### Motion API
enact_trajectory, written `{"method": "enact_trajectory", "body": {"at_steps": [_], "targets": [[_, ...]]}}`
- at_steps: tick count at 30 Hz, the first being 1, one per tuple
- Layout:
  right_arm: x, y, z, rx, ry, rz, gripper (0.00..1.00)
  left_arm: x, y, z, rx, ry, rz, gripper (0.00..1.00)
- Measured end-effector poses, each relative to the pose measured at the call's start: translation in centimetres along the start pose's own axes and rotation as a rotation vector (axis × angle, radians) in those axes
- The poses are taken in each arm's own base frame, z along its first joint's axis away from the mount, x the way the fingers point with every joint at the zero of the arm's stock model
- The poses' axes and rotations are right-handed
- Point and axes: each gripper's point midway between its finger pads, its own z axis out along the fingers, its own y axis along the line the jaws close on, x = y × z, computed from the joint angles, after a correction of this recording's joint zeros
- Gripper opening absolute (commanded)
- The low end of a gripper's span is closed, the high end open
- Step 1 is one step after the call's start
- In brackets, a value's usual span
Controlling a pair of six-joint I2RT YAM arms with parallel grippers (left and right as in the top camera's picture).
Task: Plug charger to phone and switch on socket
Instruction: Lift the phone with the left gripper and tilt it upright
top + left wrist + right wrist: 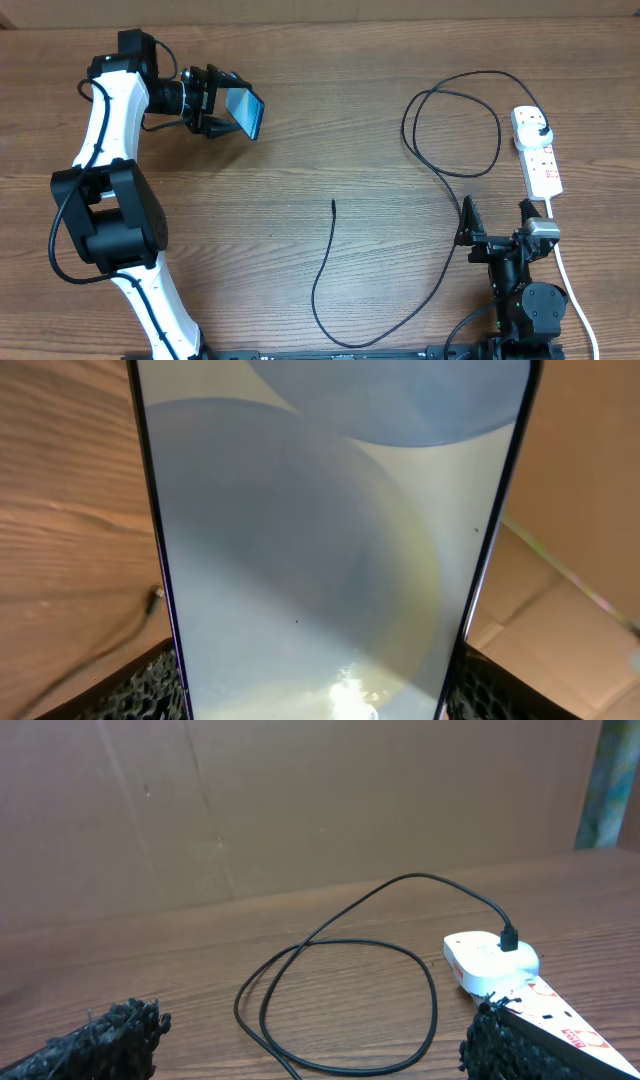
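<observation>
Left pincer (213,100) is clamped on the phone (247,111), holding it up off the table (330,130) at the far left, well apart from everything else. On the left wrist cam the phone (330,540) fills about the middle half of the frame, just pale blue-grey screen with some glare. Only the meshy pads (140,685) peek out at the bottom corners. Both ends of the phone are cut off, so I can't see the charging port at all. Right pincer (497,222) is spread wide with nothing in it, parked front right, near the close end of the socket (541,165). The charger (322,270) lies loose on the table. Its free tip (333,203) sits out in the middle touching nothing, way too small to make out the connector. From there the cable swings along the front, runs up just beside the right pincer, makes a big loop and ends at the black plug (540,129) seated in the socket's far end. On the right wrist cam the socket (490,960) is partly hidden behind one pad (500,1045). You can see red markings, but I can't tell which way any switch is set. A white cord (572,290) runs off toward the front edge.
</observation>
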Motion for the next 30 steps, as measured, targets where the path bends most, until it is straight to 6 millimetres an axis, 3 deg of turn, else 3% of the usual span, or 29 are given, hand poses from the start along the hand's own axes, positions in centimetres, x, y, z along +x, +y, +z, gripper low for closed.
{"method": "enact_trajectory", "body": {"at_steps": [21,30], "targets": [[0.0,0.0,0.0,0.001,0.000,0.000,1.00,3.6,-2.8,-0.6,0.163,0.208,-0.126,0.04],[0.0,0.0,0.0,0.000,0.000,0.000,1.00,4.9,-2.4,-0.8,0.144,0.264,-0.305,0.04]]}}
